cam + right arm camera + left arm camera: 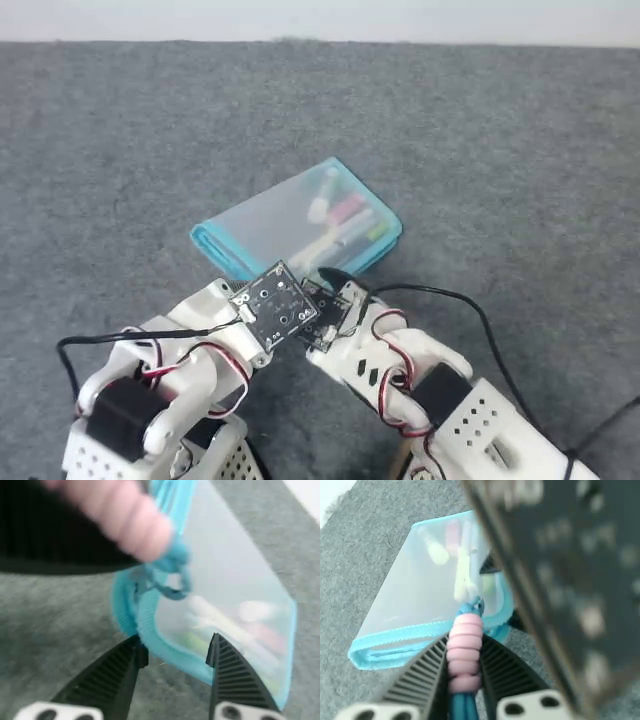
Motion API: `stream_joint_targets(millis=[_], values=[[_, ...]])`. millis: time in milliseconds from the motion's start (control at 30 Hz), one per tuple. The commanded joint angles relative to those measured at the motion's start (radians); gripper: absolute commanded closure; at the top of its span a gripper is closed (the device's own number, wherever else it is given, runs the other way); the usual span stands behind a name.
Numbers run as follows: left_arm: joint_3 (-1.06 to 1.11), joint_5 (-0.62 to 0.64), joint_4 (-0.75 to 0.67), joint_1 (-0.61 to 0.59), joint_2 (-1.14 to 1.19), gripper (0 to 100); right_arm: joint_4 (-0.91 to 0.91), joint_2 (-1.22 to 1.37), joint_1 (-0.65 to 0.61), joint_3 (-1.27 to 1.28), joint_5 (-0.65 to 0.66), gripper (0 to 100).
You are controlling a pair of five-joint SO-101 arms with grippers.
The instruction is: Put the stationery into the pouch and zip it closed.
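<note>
While the left claw [464,641] is clamped on the pink pull [464,667], its two black fingers [427,672] press that ribbed bead from either side. A blue cord [462,705] runs from the pull back between the fingers towards the claw's base. At the pull's far end a blue loop [474,606] joins it to the pouch [415,600], just ahead of the fingertips.

The pouch is held up off the grey mat [120,150] at its near edge and stretches away from the claw, clear-walled with blue trim. Through the wall, beyond the claw's tips, the stationery [462,572] shows inside: a white pen, a pink piece and a pale green one. How far the zip is drawn cannot be told.

The right claw [175,647] has its fingers apart and straddles the pouch's near blue edge. One finger stands outside the trim over the mat, its tip at the trim. The other stands over the clear wall. Whether either presses on the pouch cannot be told. The pull, held in the left claw, sits just ahead of the right claw and off to one side.

From above, the left arm [190,370] and the right arm [400,370] come in from the mat's near side. Their wrists meet close together over the pouch's near edge.
</note>
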Motion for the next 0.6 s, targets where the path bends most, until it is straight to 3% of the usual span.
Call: stream_joint_targets(millis=[0, 200, 567], values=[[-0.061, 0.014, -0.038, 0.005, 0.011, 99, 0.028, -0.024, -0.045, -0.012, -0.009, 79.0], [-0.062, -0.005, -0.038, 0.005, 0.011, 99, 0.028, -0.024, -0.045, -0.009, 0.063, 79.0], [-0.157, 0.049, -0.002, 0.012, 0.011, 99, -0.051, -0.013, -0.038, -0.005, 0.066, 79.0]])
